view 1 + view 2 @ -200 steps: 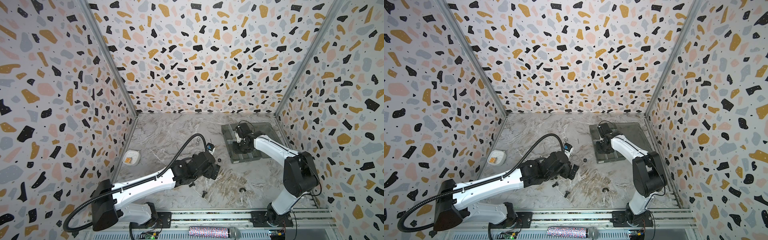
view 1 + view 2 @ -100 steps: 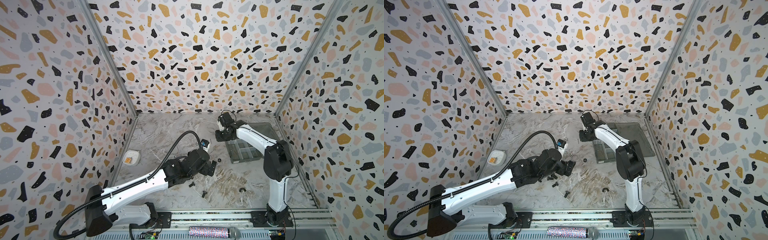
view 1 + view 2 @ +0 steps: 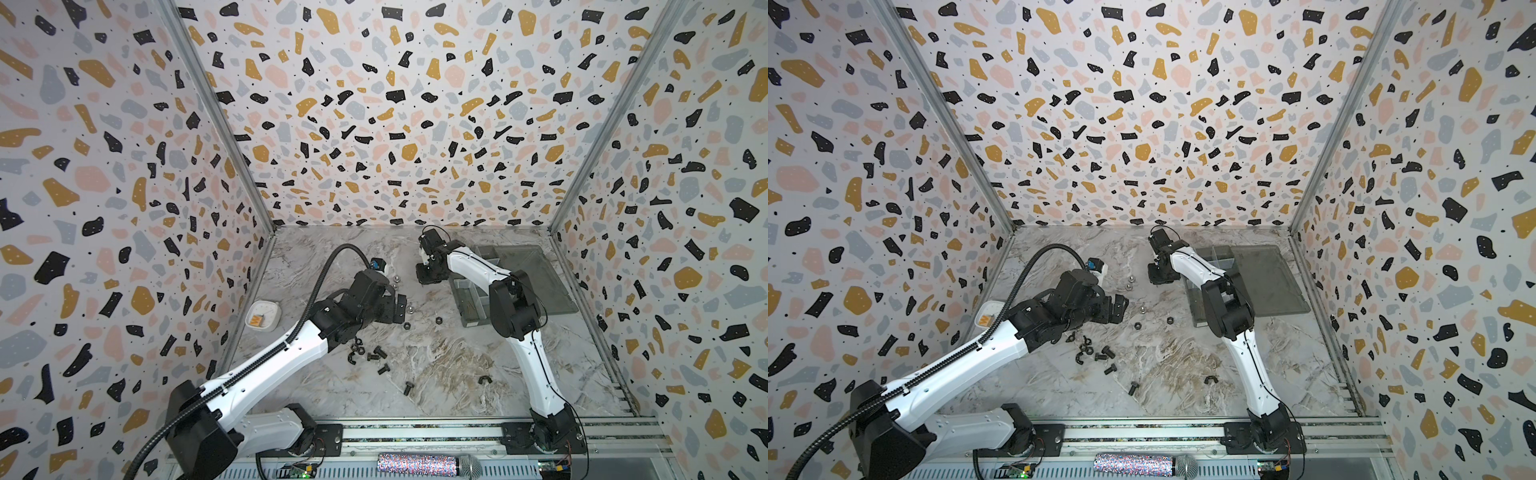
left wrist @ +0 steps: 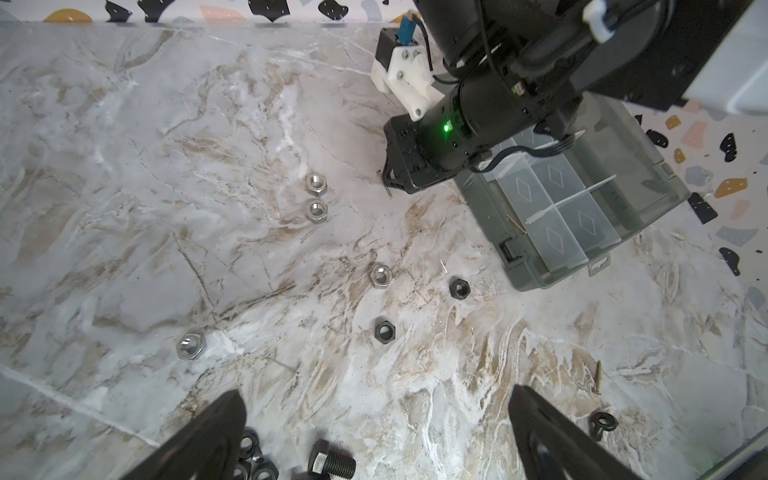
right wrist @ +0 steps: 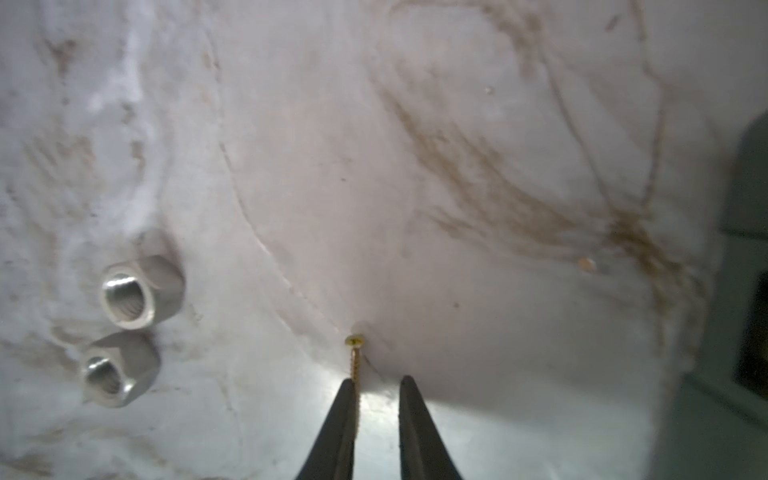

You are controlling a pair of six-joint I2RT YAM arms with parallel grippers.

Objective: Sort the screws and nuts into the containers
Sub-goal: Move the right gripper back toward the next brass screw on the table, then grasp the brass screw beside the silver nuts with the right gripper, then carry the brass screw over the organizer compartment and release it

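Screws (image 4: 332, 462) and nuts (image 4: 384, 331), black and silver, lie mostly loose on the table (image 4: 124, 232), outside the organiser box (image 4: 536, 278). Step in hand, in my judgement: pickup of a thin brass screw (image 5: 355, 359) lying flat near that box. Right gripper (image 5: 376, 379) has the shank against one finger, jaws narrow, not clamped; closing squarely comes next. Left gripper (image 4: 374, 392) hovers, jaws wide, empty.

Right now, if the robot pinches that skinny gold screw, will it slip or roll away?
Probably slippery: the gold screw is thin and lies flat on the smooth marble table, so the right tool may skid over it. It looks light, so a nudge could spin it. Its wider head should make it roll in a curve, not far.
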